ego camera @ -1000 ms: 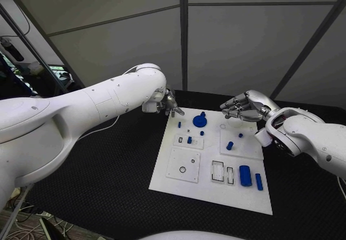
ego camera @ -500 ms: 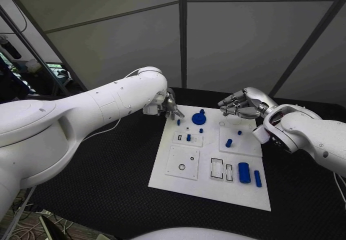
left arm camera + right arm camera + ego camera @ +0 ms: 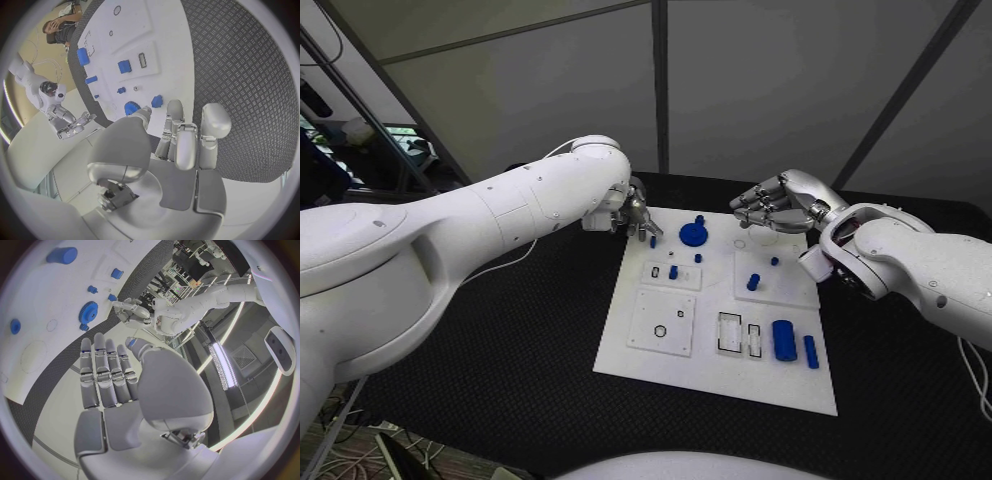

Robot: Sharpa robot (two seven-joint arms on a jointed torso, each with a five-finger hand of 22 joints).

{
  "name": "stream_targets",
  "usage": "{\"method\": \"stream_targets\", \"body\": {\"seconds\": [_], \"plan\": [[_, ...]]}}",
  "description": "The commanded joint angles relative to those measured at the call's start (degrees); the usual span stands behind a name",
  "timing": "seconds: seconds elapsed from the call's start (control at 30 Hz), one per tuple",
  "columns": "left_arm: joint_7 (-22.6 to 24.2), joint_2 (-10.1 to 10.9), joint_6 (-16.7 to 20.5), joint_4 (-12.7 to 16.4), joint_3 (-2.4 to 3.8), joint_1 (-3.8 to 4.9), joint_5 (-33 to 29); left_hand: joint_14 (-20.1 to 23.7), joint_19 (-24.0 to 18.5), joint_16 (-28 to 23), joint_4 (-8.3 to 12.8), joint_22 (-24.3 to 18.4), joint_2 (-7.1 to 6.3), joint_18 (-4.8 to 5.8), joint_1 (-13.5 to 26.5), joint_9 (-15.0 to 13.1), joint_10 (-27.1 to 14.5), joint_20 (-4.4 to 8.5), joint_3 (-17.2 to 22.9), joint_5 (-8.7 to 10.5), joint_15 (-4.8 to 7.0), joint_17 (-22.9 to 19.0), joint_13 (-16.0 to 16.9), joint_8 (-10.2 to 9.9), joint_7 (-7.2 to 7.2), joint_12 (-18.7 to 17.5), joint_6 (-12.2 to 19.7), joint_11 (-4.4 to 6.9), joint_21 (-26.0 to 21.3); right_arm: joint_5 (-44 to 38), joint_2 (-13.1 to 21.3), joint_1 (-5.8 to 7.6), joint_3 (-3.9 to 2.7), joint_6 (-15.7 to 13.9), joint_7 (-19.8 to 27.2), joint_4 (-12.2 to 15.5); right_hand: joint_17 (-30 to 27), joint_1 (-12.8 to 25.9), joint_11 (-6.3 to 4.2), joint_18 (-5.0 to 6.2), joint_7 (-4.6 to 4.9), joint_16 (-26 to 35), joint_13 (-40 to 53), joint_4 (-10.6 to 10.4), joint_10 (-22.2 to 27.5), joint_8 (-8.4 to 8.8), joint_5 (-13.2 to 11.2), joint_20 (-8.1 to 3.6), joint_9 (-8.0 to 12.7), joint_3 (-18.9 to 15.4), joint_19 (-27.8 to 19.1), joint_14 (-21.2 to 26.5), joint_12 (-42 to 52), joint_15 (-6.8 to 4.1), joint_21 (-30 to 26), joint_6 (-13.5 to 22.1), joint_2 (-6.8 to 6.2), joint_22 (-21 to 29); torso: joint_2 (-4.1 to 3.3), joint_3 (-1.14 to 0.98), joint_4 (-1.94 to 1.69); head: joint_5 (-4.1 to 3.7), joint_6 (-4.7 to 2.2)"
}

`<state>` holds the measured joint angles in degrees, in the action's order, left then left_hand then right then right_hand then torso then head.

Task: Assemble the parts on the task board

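Task board (image 3: 666,355) mid-table, parts scattered: blue gear (image 3: 694,235) seated near its far edge; large cylinder (image 3: 785,340) and bar (image 3: 811,351) lie loose, so much remains for you; left hand (image 3: 635,212) and right hand (image 3: 773,203) both empty, fingers loosely apart.

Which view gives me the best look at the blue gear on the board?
The right wrist view: the blue gear shows its toothed rim clearly. The head view shows the gear small, teeth indistinct. In the left wrist view it sits partly behind the left hand.

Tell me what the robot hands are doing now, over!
Left hand open, at board's far corner. Right hand open, above far edge. Blue parts untouched on task board. Nothing blocking.
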<state>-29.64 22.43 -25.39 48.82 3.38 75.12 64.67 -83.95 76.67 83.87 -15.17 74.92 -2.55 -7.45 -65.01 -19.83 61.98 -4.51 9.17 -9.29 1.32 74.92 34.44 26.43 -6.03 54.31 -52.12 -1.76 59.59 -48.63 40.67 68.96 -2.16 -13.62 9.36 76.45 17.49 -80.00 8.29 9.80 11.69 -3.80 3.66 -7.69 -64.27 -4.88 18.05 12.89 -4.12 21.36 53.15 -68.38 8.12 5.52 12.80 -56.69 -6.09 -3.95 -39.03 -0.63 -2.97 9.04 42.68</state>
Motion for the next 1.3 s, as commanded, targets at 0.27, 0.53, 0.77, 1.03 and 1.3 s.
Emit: {"method": "stream_targets", "body": {"seconds": [0.27, 0.53, 0.77, 1.03, 1.3], "plan": [[0.8, -0.1, -0.4, 0.1, 0.00, -0.01, 0.5, -2.4, 0.0, 0.1, 0.3, 0.3, 0.04, 1.34, -0.5, 0.0, 0.2, -0.10, 0.2, -0.31, 0.40, 5.7, -0.1, -0.3, 0.08, 0.2, -0.6, 0.04, -0.1, 0.0, -0.2, 0.09, -0.04, -0.1, 0.7, 0.0, -0.1, 0.1, 0.01, 0.70, 0.43, 0.1, 0.0, 0.0, 0.4, 0.21, 0.2, 0.29, -0.1, 0.4, 0.1, 0.2, 0.1, -0.01, -0.4, 0.1, 0.21, 0.1, -0.03, -0.05, -0.03, -0.35, 0.37], [1.4, 0.0, -0.3, 0.3, -0.01, -0.06, 0.5, -2.4, 0.0, 0.1, 0.5, 0.4, 0.00, 1.34, -0.9, 0.0, 0.2, -0.08, 0.5, -0.28, 0.43, 5.8, -0.1, -0.2, 0.15, 0.2, -0.8, 0.09, 0.0, 0.0, -0.1, 0.09, -0.04, -0.1, 0.7, 0.0, -0.1, 0.2, 0.02, 0.70, 0.44, 0.1, 0.0, 0.0, 0.5, 0.21, 0.2, 0.30, -0.1, 0.4, 0.1, 0.3, 0.1, 0.00, -0.4, 0.1, 0.23, 0.1, 0.00, -0.03, -0.16, -0.66, 0.84], [1.8, -0.1, -0.5, 0.3, -0.01, -0.15, -0.1, -2.4, -0.1, 0.2, 0.7, 0.5, 0.31, 1.33, -1.4, -0.2, 0.2, -0.03, 1.0, -0.28, 0.52, 5.9, -0.3, -0.2, 0.29, 0.3, -1.3, 0.21, -0.1, 0.0, -0.1, 0.09, -0.04, 0.1, 0.7, 0.0, -0.1, 0.2, 0.03, 0.70, 0.45, 0.1, 0.0, 0.0, 0.5, 0.21, 0.2, 0.31, -0.1, 0.4, 0.1, 0.3, 0.1, 0.00, -0.5, 0.1, 0.26, 0.1, 0.01, -0.03, -0.06, -0.45, 0.98], [2.2, -0.4, -1.0, 0.1, -0.05, -0.22, -0.4, -2.5, -0.1, 0.3, 1.1, 0.6, 0.47, 1.34, -2.0, -0.3, 0.2, 0.03, 1.6, -0.29, 0.58, 6.0, -0.4, -0.3, 0.35, 0.2, -1.4, 0.29, 0.0, 0.0, -0.2, 0.09, -0.04, 0.1, 0.7, 0.0, -0.1, 0.2, 0.03, 0.70, 0.45, 0.1, 0.0, 0.0, 0.5, 0.21, 0.2, 0.31, -0.1, 0.4, 0.1, 0.3, 0.1, 0.00, -0.5, 0.1, 0.26, 0.1, 0.00, -0.03, -0.08, -0.44, 1.18], [2.5, -0.6, 0.0, -0.1, -0.12, -0.41, -0.5, -2.5, -0.1, 0.4, 2.5, 0.7, 1.35, 1.34, -3.9, -0.4, 0.1, 0.17, 3.5, -0.28, 0.74, 6.0, -0.7, -0.5, 0.52, 0.1, -1.5, 0.46, 0.0, 0.0, -0.2, 0.09, -0.04, 0.2, 0.6, 0.0, -0.1, 0.2, 0.03, 0.70, 0.45, 0.1, 0.0, 0.0, 0.5, 0.21, 0.2, 0.31, -0.1, 0.4, 0.1, 0.3, 0.1, 0.00, -0.5, 0.1, 0.26, 0.1, -0.02, 0.00, -0.01, -0.52, 1.26]]}}
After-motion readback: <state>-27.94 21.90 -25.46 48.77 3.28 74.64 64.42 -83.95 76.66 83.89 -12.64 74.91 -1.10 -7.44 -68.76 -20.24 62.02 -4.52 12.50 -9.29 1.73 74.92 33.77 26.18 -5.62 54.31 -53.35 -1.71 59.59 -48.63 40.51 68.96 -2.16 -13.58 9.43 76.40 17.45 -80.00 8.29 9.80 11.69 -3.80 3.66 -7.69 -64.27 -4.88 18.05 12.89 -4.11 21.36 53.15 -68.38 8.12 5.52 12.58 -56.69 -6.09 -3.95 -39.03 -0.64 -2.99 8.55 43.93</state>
